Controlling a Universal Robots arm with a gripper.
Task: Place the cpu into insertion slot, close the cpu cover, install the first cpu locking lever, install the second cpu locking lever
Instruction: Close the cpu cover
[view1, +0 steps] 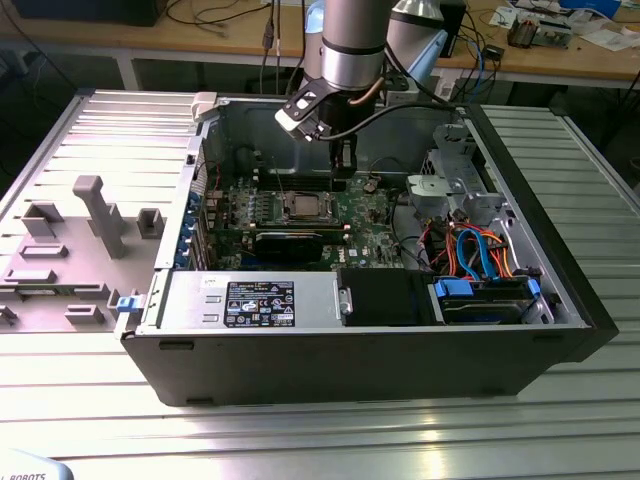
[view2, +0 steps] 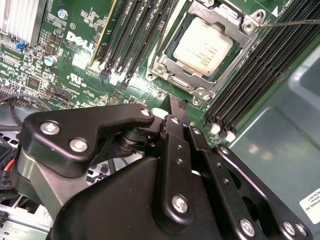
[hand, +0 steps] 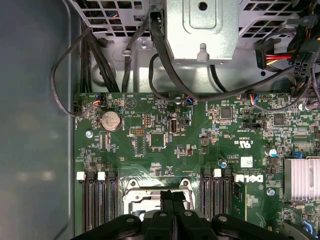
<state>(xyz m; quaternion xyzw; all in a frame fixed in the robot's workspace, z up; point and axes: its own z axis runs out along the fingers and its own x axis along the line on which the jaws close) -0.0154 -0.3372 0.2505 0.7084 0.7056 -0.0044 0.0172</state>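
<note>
Gripper (view2: 176, 104): closed with nothing between its fingers, poised just above the board (view2: 65, 55) beside the socket.
Cpu (view2: 204, 47): seated in the insertion slot (view2: 175, 80), which lies between banks of memory slots (view2: 135, 35).
Cpu cover (view2: 225, 17): appears to lie down around the chip, whose top shows through the window.
Locking lever (view2: 295, 22): runs off from a socket corner and looks unlatched, though I cannot be sure.
Risk, slip: a slim, springy wire could skid off the smooth fingertips and snap back.
Risk, scrape: an off-line push could catch the slot clips and small parts close by.
Risk, uneven load: if the cover is not flat, forcing the lever could press the chip unevenly.
Materials: matt silver-grey chip top, bright thin stamped frame, glossy green board, long black plastic slots, black angular gripper links.
</note>
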